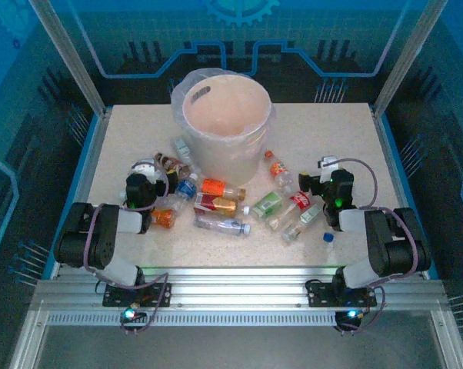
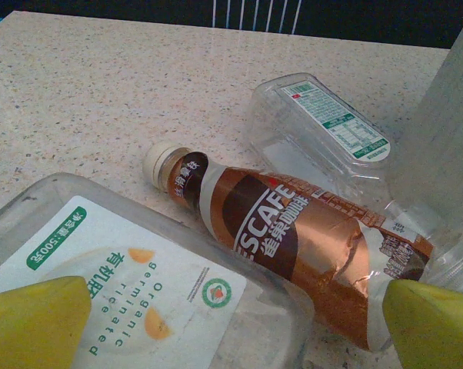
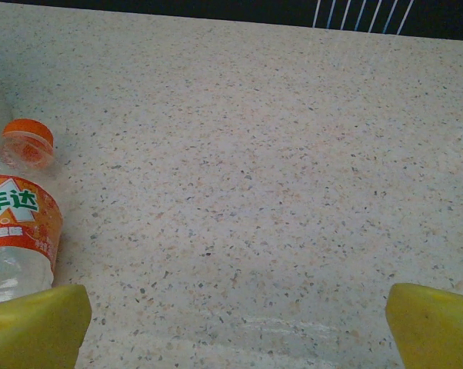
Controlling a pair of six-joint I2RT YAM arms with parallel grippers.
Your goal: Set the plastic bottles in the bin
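Speckled tabletop holds plastic bottles that look light and slippery; the brown coffee bottle likely crumples, so grip mid-label. Left gripper and right gripper: jaws apart.

Speckled beige table w/ alu rail at near edge, blue panels behind.

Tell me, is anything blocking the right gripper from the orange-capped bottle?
Nothing visible is. The orange-capped bottle lies on the table just beside the open right gripper, at the left edge of its wrist view.
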